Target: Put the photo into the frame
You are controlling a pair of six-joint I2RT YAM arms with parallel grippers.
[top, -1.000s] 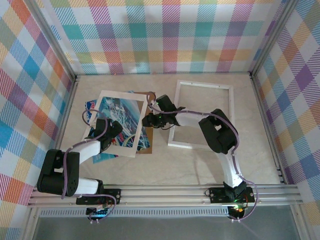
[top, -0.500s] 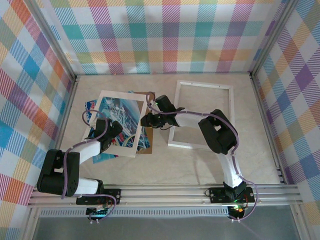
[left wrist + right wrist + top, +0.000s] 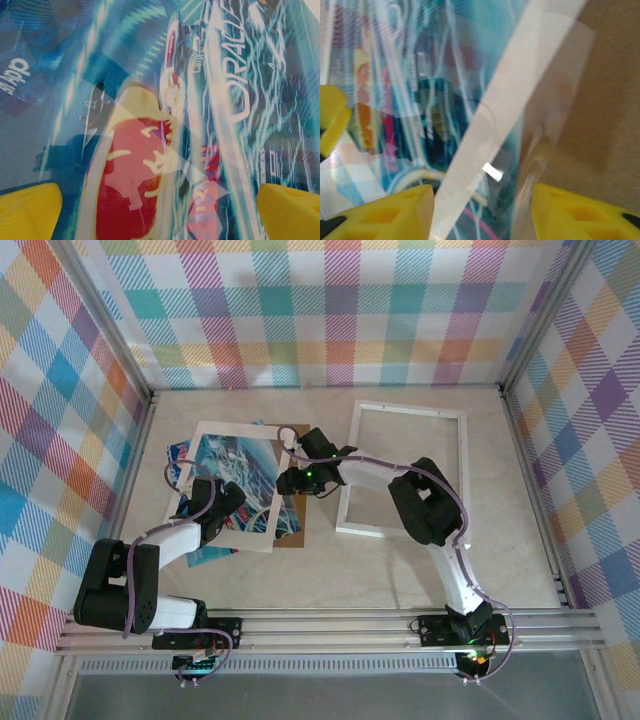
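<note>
Left of the frame (image 3: pixel 410 407), the left gripper (image 3: pixel 160 210) hangs spread over the photo (image 3: pixel 235 465); the right gripper (image 3: pixel 482 210), also spread, hovers nearer it.

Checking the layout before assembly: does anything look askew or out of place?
Yes. The cream mat lies tilted over the photo, which pokes out past its left edge; the brown backing board juts out at its right. The frame lies apart, without a picture.

The beige table (image 3: pixel 400 570) carries the frame (image 3: pixel 408 408), the photo (image 3: pixel 240 465) and, seemingly, a brown board (image 3: pixel 290 539).
</note>
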